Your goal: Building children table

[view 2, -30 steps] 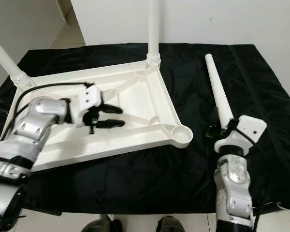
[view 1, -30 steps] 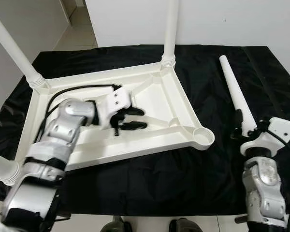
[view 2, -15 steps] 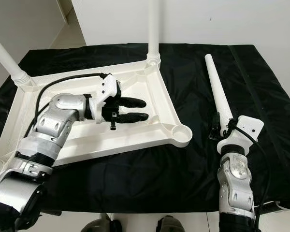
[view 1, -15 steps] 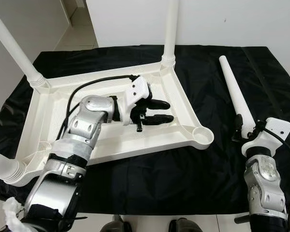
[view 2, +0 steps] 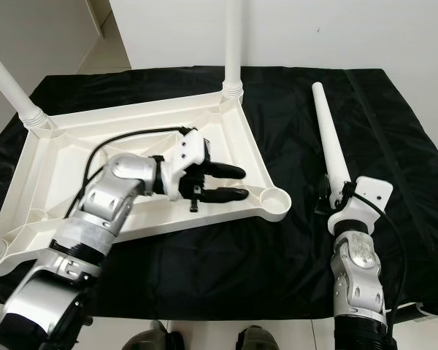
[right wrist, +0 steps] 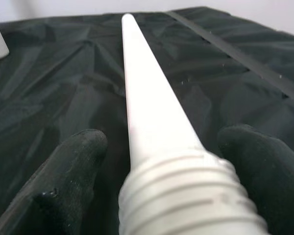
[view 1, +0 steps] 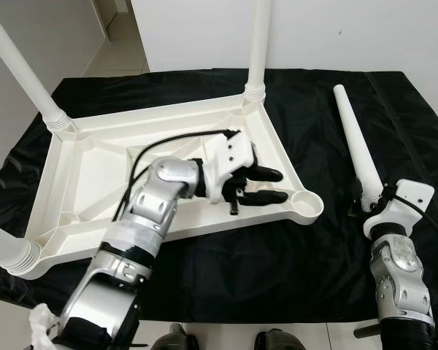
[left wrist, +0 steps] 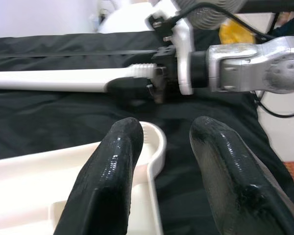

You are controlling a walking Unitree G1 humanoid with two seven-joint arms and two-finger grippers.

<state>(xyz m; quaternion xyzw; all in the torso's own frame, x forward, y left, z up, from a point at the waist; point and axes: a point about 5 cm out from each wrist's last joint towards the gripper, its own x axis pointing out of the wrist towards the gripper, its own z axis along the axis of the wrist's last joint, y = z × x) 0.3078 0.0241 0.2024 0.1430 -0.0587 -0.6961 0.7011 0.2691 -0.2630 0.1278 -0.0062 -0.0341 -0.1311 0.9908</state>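
Note:
The white tabletop [view 1: 160,117] lies upside down on a black cloth. Legs stand in three of its corners [view 1: 259,44]. The near right corner socket [view 1: 307,205] holds no leg. My left gripper [view 1: 277,185] hovers open over the rim just left of that socket, with nothing between its fingers [left wrist: 118,147]. A loose white leg [view 1: 352,138] lies on the cloth to the right, pointing away from me. My right gripper [view 1: 370,191] sits astride its ribbed near end [right wrist: 181,196], one finger [right wrist: 73,171] on each side, open.
The black cloth [view 1: 241,270] covers a table under everything, with free room between the tabletop and the loose leg. A white wall [view 1: 336,29] stands behind. Upright legs rise at the far left [view 1: 22,69] and near left [view 1: 4,251] corners.
My left arm has swung to the right across the tabletop, from its middle to beside the empty corner socket. The right gripper has stayed at the leg's ribbed end.

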